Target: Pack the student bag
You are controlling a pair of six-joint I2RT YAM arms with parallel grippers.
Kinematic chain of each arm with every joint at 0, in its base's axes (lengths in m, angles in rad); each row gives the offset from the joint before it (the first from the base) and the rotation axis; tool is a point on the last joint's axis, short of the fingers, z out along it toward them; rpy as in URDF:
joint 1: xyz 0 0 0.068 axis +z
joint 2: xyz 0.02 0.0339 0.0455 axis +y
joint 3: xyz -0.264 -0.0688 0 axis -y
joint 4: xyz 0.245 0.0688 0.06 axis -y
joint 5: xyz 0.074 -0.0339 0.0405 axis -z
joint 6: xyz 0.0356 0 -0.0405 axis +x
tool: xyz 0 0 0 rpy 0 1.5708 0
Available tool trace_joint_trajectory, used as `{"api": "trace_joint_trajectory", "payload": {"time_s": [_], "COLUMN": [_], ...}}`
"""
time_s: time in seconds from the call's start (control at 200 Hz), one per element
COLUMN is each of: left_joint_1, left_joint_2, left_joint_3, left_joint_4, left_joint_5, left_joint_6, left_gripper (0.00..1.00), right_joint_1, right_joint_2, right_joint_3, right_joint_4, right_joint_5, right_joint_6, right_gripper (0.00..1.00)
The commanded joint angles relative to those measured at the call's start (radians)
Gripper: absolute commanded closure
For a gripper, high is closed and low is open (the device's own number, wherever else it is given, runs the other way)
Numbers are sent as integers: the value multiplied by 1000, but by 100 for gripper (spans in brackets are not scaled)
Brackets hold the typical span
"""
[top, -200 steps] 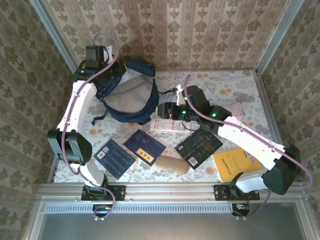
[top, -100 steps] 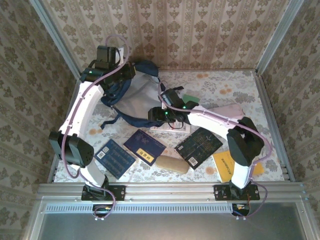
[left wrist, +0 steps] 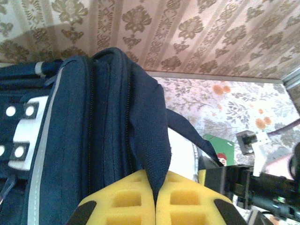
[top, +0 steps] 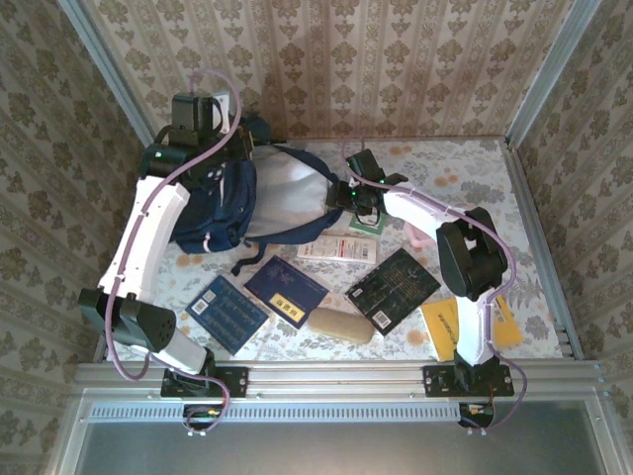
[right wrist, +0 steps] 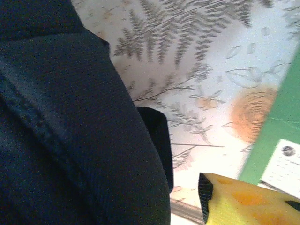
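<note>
Soft, floppy, probably light student bag lying at desk's 10 o'clock. Left claw pinching navy rim fold, looking like best hold. Right claw sitting at bag's 3 o'clock edge, grip impossible to tell.

Your left end effector has its yellow pads pinched together on a fold of the student bag. The bag's navy fabric rises in front of you, with a pale stripe and white patches at left. Past it a green card lies on the floral bench, with the right arm just beside it.
</note>
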Motion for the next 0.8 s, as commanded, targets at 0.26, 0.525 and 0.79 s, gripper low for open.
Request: {"api": "trace_joint_trajectory", "payload": {"time_s": [0.26,0.525,0.79], "left_joint_1": [116,120,123], "left_joint_2": [63,37,17], "left_joint_3": [-87,-170,-203], "left_joint_4": [343,408,408], "left_joint_5": [72,125,146], "left_joint_6": [-86,-117,-112], "left_gripper": [100,100,100], "right_joint_1": [18,98,481], "right_joint_2": [-248,-467,-447], "right_joint_3": [-54,-200,-235], "right_joint_4": [-74,-374,-657], "right_joint_5": [58,32,219], "right_joint_6": [-128,-332,-661], "right_gripper": [35,33,29]}}
